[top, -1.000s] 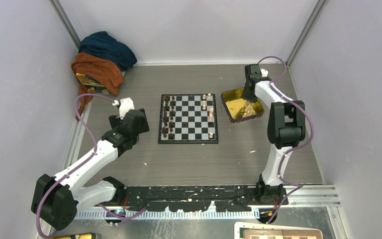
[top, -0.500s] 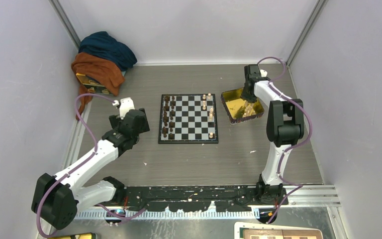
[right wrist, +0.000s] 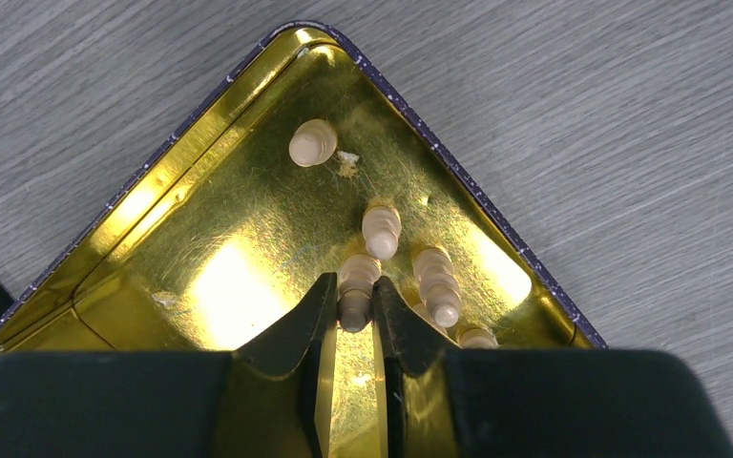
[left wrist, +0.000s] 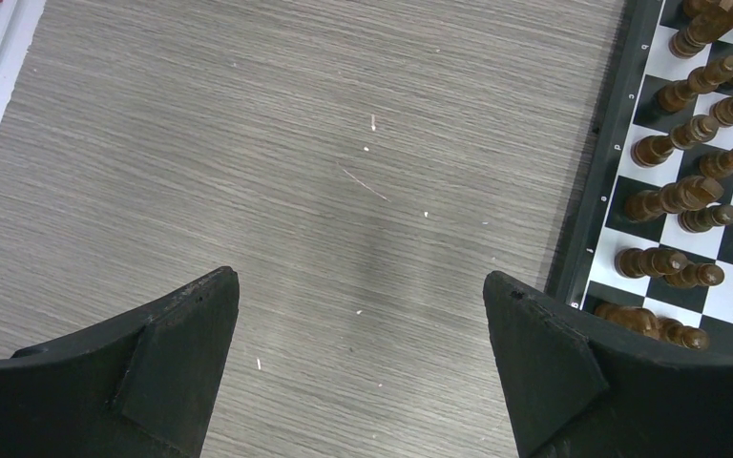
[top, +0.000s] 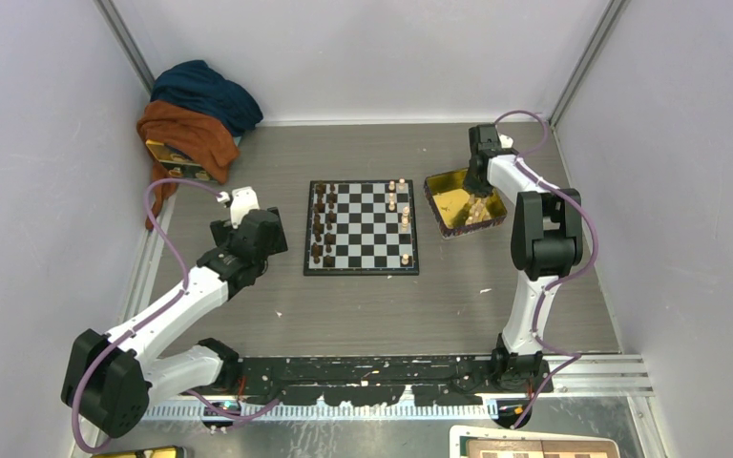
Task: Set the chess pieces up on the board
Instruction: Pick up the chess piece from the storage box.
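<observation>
In the glossy yellow tray [right wrist: 153,205], right end effector [right wrist: 354,303] pinches a rounded tan wooden chess piece [right wrist: 359,274]; left end effector [left wrist: 360,279] gapes wide over the grainy grey bench [left wrist: 248,143], left side.

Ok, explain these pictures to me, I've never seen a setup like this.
These are two robot arms bolted at the near edge of a grey table. One picture looks down from above; the other two come from a camera on each wrist. On the table lies a black-and-white checked chessboard with dark brown wooden pieces along its left side and a few light-tan ones on its right. The right gripper reaches into a shiny yellow metal tray and pinches one light-tan wooden chess piece. The left gripper hangs open beside the board, holding nothing.
</observation>
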{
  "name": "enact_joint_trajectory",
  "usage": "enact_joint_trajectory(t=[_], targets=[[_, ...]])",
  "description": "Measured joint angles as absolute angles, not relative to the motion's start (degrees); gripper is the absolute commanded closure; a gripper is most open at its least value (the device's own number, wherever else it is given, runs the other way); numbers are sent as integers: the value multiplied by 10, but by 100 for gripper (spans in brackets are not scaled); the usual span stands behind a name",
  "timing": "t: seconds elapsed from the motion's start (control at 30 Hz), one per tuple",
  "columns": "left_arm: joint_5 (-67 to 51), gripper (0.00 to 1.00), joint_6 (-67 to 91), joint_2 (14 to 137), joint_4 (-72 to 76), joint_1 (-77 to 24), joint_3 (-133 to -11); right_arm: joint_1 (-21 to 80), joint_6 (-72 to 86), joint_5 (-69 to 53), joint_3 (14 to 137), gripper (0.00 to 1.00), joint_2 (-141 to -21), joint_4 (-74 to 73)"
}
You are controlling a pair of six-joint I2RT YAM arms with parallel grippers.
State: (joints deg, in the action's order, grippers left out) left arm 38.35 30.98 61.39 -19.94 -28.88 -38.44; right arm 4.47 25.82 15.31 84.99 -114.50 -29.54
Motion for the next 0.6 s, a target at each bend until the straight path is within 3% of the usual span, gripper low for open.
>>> enact_joint_trajectory(t=[0.6], targets=[[383,0,310,610,-199,-289,-384,44,258,141,862,99,-1140,-296]])
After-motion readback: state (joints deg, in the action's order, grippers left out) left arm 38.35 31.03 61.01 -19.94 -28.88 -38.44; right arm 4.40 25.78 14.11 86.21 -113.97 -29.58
